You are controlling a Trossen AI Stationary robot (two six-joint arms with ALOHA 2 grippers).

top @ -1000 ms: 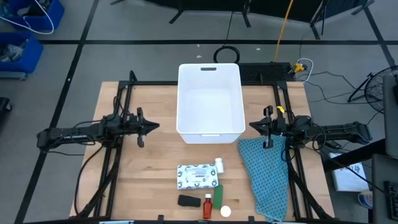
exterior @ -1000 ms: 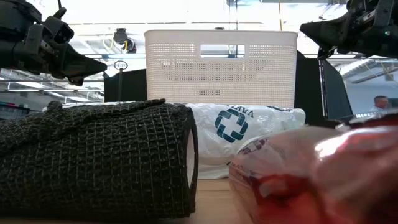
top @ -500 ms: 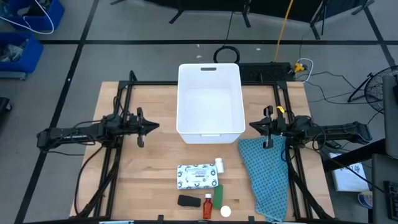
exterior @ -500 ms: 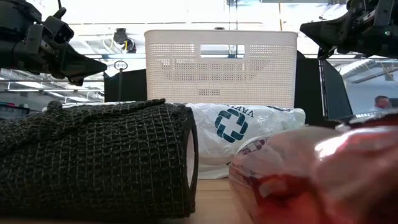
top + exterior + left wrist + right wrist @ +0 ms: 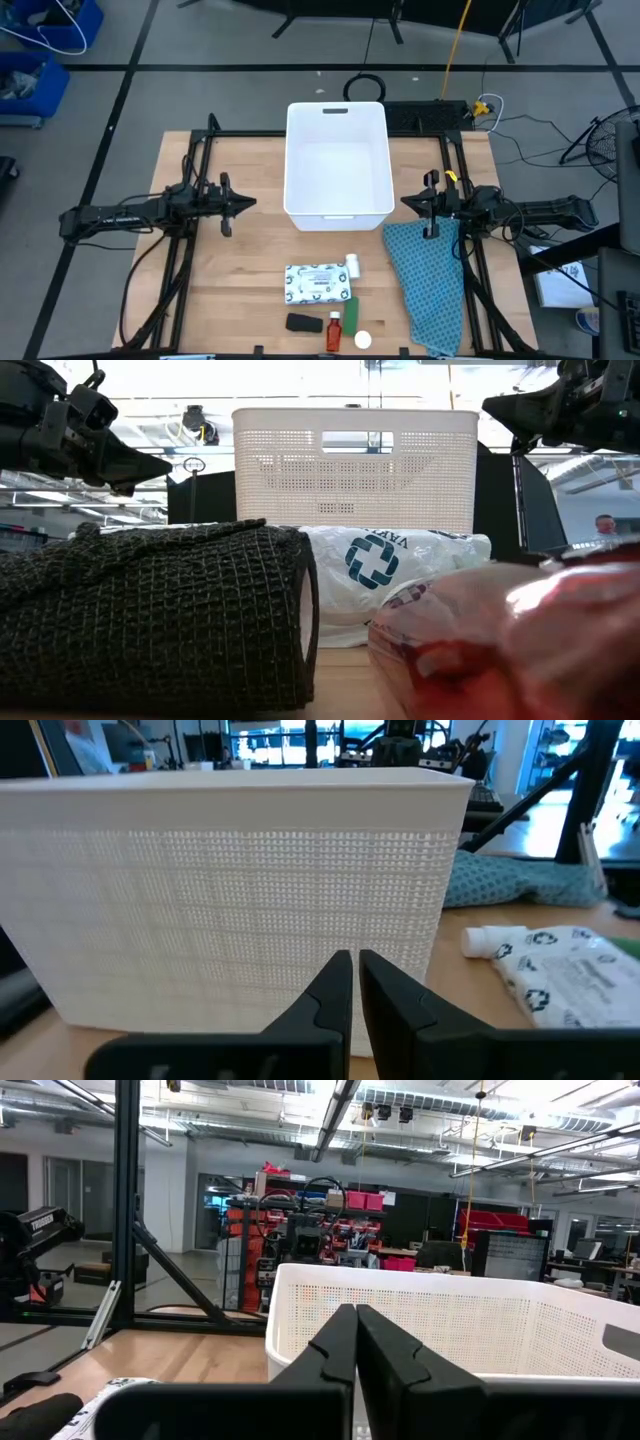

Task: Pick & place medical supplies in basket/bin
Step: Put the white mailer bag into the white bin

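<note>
High view, wooden table [image 5: 240, 280]: one large white tub [image 5: 337, 160] stands at the middle of the far half, its handle slot at the short end away from the supplies. Left end effector [image 5: 246, 204] hangs just beside the tub's left long wall, fingers pressed together, holding nothing; the left wrist view shows the two dark fingers [image 5: 330, 990] closed before the perforated tub wall. Right end effector [image 5: 408, 203] hangs just beside the tub's right long wall, fingers likewise pressed together and holding nothing; the right wrist view shows them closed with the tub rim beyond. Supplies lie in a cluster on the near half of the table, apart from the tub and outside it: one flat white packet [image 5: 318, 283] with dark speckled print; one small white bottle [image 5: 353, 265] lying at the packet's right far corner; one green stick-shaped box [image 5: 351, 310] just beside the packet's near right corner; one orange-red bottle [image 5: 333, 330] next to the green box; one black oblong piece [image 5: 302, 323] left of the orange-red bottle; one round white cap [image 5: 362, 340] near the table's front edge. Teal-blue cloth [image 5: 425, 285] is spread along the right side of the table, reaching from below the right end effector to the front edge.
</note>
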